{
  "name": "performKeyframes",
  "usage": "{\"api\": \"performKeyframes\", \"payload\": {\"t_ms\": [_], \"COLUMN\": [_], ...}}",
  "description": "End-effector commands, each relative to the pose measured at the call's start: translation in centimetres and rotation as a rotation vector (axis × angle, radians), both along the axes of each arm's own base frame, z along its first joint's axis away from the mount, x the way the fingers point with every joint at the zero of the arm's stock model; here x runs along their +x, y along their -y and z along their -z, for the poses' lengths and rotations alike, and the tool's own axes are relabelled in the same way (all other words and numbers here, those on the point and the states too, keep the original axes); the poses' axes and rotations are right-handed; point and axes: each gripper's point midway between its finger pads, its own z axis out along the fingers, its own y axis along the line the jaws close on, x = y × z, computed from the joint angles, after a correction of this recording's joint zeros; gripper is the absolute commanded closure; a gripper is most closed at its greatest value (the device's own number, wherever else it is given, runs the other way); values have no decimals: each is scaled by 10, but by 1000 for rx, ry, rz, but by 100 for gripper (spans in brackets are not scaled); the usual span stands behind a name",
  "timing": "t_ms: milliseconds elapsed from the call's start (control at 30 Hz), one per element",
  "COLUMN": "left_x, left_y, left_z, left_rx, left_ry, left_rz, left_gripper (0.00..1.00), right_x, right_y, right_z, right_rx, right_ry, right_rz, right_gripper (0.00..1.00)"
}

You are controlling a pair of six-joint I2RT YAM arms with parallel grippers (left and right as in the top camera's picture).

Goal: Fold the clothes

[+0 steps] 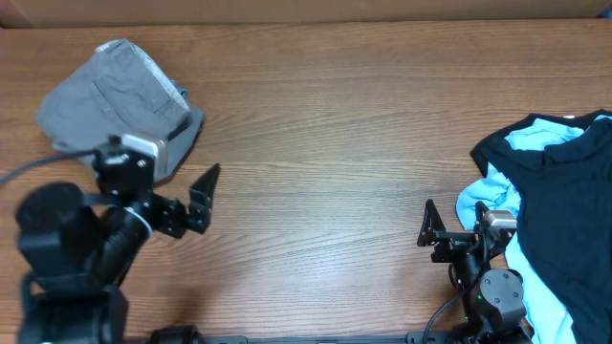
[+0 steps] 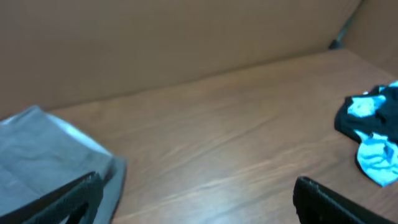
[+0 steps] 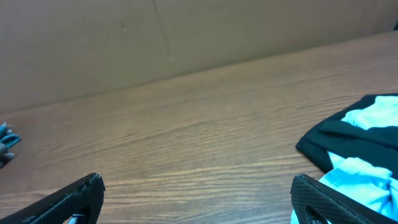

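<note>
**A:** Why is the grey garment sitting off in the far-left corner of the table?

**B:** It is looking like a compact folded packet. I judge it is lying there as finished work, which is leaving the middle free.

**A:** What is the left pincer doing?

**B:** It is hovering just beside that packet, jaws spread wide and gripping nothing.

**A:** And the right pincer?

**B:** It is gaping wide too, and carrying nothing. It is hanging near the right edge, beside the crumpled dark and light-blue clothes.

**A:** Is that one garment or two?

**B:** Possibly two tangled together, but the bunching is hiding that. Either way the heap is lying unfolded along the right edge, and it is probably needing a drag to the centre first.
</note>
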Motion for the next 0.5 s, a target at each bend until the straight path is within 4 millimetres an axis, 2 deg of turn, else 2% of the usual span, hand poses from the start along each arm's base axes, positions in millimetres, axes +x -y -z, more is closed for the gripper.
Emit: {"api": "performKeyframes", "payload": {"t_ms": [0,300,467], "left_x": [-16,-51,-54], "left_y": [14,-2,-6], "left_z": [11,24,52], "left_rx": [-28,75,85], "left_ry": [74,326,382], "left_rz": [68,-39,-69], "left_gripper": [0,0,0], "right_x": [0,0,0], "right_y": [1,1,1], "right_z": [-2,-2,-2], "right_rx": [3,3,3], "right_ry": [13,13,13], "right_rz": [7,7,7], "right_gripper": [0,0,0]}}
